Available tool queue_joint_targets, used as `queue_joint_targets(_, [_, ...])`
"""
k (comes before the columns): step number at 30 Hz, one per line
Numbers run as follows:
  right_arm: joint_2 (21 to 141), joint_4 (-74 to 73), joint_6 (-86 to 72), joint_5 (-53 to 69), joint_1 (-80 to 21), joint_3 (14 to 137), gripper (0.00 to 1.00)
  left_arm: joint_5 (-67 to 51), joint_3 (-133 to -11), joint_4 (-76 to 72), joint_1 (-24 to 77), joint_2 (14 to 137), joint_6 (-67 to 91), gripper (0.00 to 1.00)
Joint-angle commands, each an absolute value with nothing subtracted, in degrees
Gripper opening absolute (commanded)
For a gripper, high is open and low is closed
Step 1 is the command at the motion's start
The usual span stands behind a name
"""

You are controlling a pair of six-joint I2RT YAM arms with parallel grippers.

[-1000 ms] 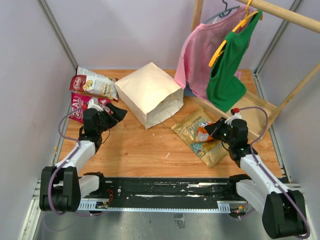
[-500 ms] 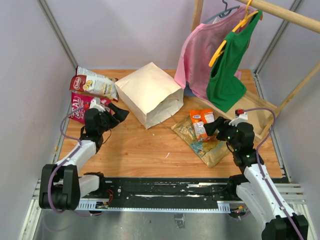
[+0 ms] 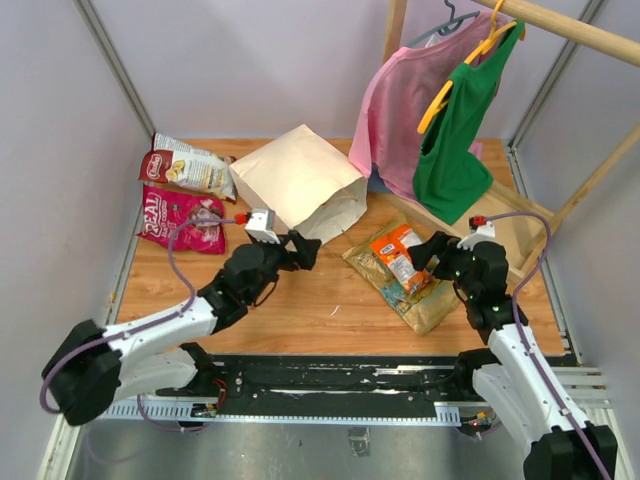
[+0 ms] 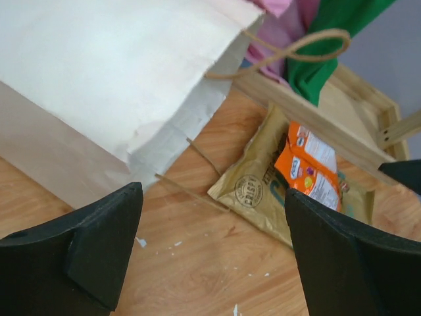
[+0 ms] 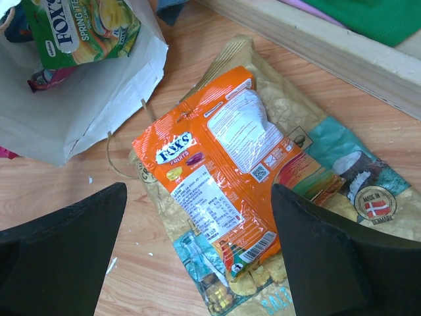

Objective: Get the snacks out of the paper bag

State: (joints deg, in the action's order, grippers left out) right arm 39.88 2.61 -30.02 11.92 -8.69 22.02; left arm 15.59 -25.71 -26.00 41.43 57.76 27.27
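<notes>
The paper bag lies on its side, mouth toward the front right. A green snack packet shows inside the mouth. An orange packet lies loose on a flat tan packet, right of the bag. A red-white packet and a magenta packet lie at the far left. My left gripper hovers open just in front of the bag's mouth, holding nothing. My right gripper stands open over the orange packet, not touching it.
A pink shirt and a green shirt hang from a wooden rail at the back right. The rack's wooden base runs along the table behind the tan packet. The bag's loop handle sticks out by its mouth.
My right gripper opened and let go of the orange packet, which now lies on the tan one. My left arm swung from beside the magenta packet to the bag's mouth.
</notes>
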Motion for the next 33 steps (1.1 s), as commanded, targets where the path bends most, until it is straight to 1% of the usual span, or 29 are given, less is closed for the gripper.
queue_joint_targets(1, [38.4,2.1,-27.9,10.0,-7.8,23.1,0.93,29.9,-27.2,-32.7,49.3,68.5,24.8,0.92])
queue_joint_targets(6, [37.6,2.0,-27.3,8.7,-7.8,21.7,0.94,36.8,-32.2,-36.5,55.2,80.3,24.7,0.92])
queue_joint_targets(14, [37.1,2.2,-26.9,7.8,-7.7,20.8,0.96,43.4,-44.5,-32.4,55.7,94.1,28.3,0.93])
queue_joint_targets(18, [37.0,2.3,-27.0,8.2,-7.7,20.5,0.97,48.8,-46.8,-32.8,55.3,100.0,28.6,0.99])
queue_joint_targets(19, [36.9,2.3,-27.0,8.2,-7.7,20.4,0.97,48.1,-47.3,-32.1,54.4,100.8,29.0,1.00])
queue_joint_targets(21, [36.6,2.2,-26.9,8.3,-7.7,20.3,0.97,41.9,-47.7,-29.2,50.5,101.4,33.0,0.99])
queue_joint_targets(23, [36.4,2.2,-26.9,8.2,-7.7,20.1,0.97,37.0,-46.9,-27.8,45.4,101.1,36.1,0.97])
queue_joint_targets(33, [37.3,3.0,-26.9,9.8,-7.7,20.0,0.98,36.6,-43.2,-26.1,35.3,95.8,34.8,0.96])
